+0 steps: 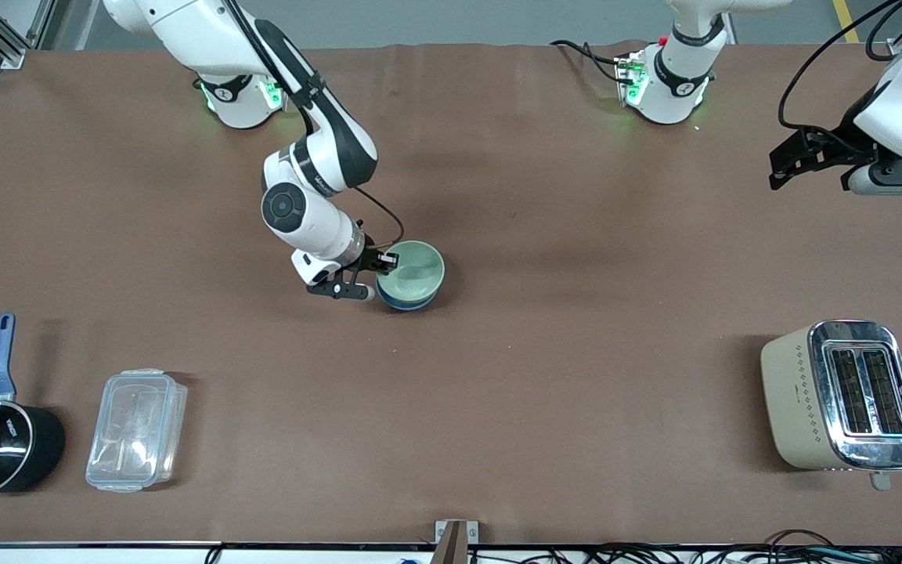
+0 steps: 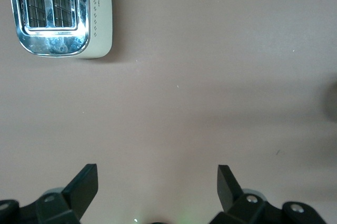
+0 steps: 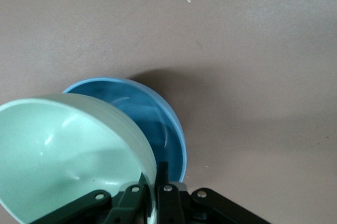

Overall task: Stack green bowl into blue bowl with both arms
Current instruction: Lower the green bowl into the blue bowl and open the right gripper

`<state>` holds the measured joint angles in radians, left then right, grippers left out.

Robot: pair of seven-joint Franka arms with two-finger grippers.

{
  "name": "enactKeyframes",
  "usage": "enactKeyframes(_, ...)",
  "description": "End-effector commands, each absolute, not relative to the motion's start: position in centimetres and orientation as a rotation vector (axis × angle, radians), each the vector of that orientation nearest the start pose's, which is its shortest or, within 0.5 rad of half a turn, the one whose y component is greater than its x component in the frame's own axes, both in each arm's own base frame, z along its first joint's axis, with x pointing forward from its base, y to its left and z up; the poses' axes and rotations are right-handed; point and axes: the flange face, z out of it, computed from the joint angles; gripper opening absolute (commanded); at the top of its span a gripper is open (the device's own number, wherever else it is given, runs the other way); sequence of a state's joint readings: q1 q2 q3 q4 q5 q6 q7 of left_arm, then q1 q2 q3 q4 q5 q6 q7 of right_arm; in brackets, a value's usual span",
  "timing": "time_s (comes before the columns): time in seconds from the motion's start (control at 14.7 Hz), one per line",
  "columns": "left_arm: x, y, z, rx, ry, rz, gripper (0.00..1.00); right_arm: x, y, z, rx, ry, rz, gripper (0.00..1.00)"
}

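Mid-surface (image 1: 498, 376), we see the right tool (image 1: 383, 263) pinching the green bowl's (image 1: 417, 270) rim, holding it tilted over the blue bowl (image 1: 406, 301), probably to nest it; the left tool (image 2: 158, 187) waits, spread empty, above its end

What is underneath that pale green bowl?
The blue bowl sits under the green bowl, which the right gripper holds by its rim, tilted. Most of the blue bowl's inside is covered.
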<state>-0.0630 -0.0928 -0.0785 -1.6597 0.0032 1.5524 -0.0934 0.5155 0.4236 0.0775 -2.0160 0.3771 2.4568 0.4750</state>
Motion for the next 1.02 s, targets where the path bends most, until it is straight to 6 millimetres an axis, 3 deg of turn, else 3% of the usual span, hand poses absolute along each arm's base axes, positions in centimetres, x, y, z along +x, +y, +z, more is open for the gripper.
enactKeyframes(0.0,51.8,-8.2,62.9,-3.104,0.111,0.008,1.0,50.7,33.6,24.3,-2.869,0.297,0.201,0.07)
enactKeyframes(0.14,52.1,-8.1,63.1,-3.106,0.109,0.001,1.0,50.6,33.9,24.2,-2.869,0.295,0.189,0.12)
enactKeyframes(0.27,52.0,-8.2,63.1,-3.106,0.111,0.009,1.0,50.7,33.8,24.2,-2.87,0.288,0.182,0.25)
enactKeyframes(0.41,51.9,-8.1,63.2,-3.106,0.113,0.011,1.0,51.0,33.5,24.5,-2.873,0.286,0.17,0.64)
enactKeyframes(0.54,52.0,-8.0,63.1,-3.106,0.109,0.014,1.0,51.3,32.9,24.5,-2.874,0.299,0.175,0.92)
enactKeyframes(0.75,52.1,-8.1,62.8,-3.106,0.113,0.023,1.0,52.2,31.2,25.9,-2.864,0.334,0.177,1.0)
enactKeyframes(0.82,52.1,-8.1,63.4,-3.11,0.116,0.005,1.0,52.6,30.4,27.4,-2.858,0.342,0.185,1.0)
enactKeyframes(0.95,52.1,-8.2,63.5,-3.113,0.116,0.003,1.0,54.0,26.8,30.4,-2.852,0.377,0.173,1.0)
